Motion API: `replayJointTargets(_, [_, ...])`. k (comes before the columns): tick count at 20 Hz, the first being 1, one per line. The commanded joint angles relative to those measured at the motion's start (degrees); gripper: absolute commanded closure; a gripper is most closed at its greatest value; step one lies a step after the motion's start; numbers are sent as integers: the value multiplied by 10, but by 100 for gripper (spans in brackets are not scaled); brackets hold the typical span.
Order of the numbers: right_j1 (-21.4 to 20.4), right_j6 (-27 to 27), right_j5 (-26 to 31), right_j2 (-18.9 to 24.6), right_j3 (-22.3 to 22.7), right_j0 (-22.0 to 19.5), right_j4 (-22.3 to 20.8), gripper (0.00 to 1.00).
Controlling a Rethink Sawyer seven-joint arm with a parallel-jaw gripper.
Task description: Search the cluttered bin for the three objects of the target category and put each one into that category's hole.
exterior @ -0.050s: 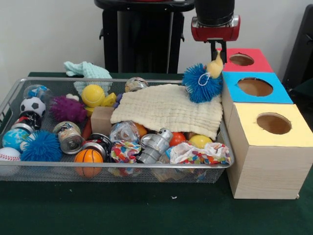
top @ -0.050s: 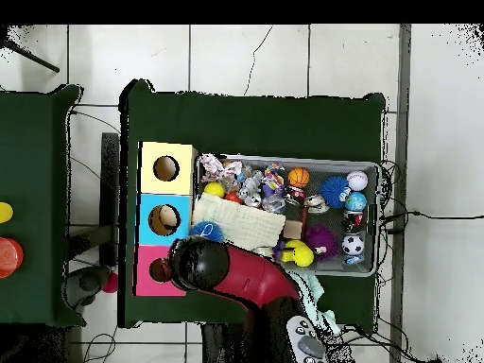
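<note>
Here the blue spiky ball (exterior @ -0.050s: 201, 83) hangs by its yellow piece (exterior @ -0.050s: 203, 80) from the gripper (exterior @ -0.050s: 215, 58), clenched on that piece, just beside the blue box (exterior @ -0.050s: 240, 100) at the bin's (exterior @ -0.050s: 122, 166) corner. Swinging, it could miss the blue hole (exterior @ -0.050s: 255, 86) or slip back onto the cream cloth (exterior @ -0.050s: 168, 110).

From above I see my red and black arm (top @ -0.050s: 232, 274) reaching over the green table (top @ -0.050s: 255, 118), covering the bin's lower left corner. The mesh bin (top @ -0.050s: 380, 219) holds a cream cloth (top @ -0.050s: 248, 223), an orange basketball (top @ -0.050s: 299, 177), a soccer ball (top @ -0.050s: 353, 245) and a yellow ball (top @ -0.050s: 301, 253). A blue spiky ball (top @ -0.050s: 206, 230) hangs just beside the blue box (top @ -0.050s: 163, 219), between the yellow box (top @ -0.050s: 166, 167) and the pink box (top @ -0.050s: 151, 274).
</note>
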Motion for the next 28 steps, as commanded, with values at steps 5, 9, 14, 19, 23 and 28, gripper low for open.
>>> replayJointTargets(5, [-7,172,-22,-3,28,20,62,100])
replayJointTargets(9, [-5,167,-25,-1,30,17,66,100])
replayJointTargets(14, [-2,159,-37,2,34,12,66,100])
replayJointTargets(19, [3,158,-36,6,33,10,68,100])
replayJointTargets(23, [3,158,-37,11,35,6,76,100])
replayJointTargets(28, [2,163,-36,12,37,8,85,100])
